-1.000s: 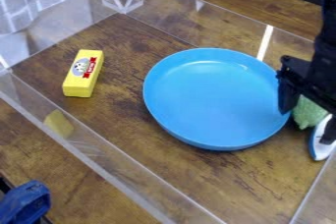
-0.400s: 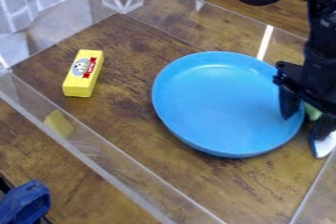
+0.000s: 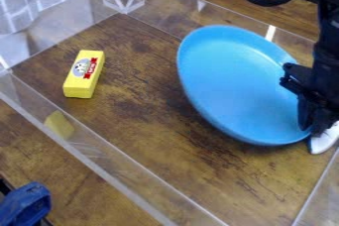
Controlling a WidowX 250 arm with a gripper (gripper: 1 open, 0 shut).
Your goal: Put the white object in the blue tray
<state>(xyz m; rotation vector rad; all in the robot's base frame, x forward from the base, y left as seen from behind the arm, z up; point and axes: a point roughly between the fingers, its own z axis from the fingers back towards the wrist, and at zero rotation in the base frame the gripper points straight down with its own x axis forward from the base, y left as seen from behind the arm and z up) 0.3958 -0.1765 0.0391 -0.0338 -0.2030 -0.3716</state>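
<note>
Now the blue tray sits tilted, its far rim raised. Hand closed at tray's right edge; grip contents unclear. White object lies just beside it on the table.

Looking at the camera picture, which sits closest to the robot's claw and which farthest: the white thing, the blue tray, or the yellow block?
From the gripper:
1. white object, right at the fingertips, bottom right.
2. blue tray, just left of the gripper, tipped up on its near edge.
3. yellow block, far across on the left.
</note>
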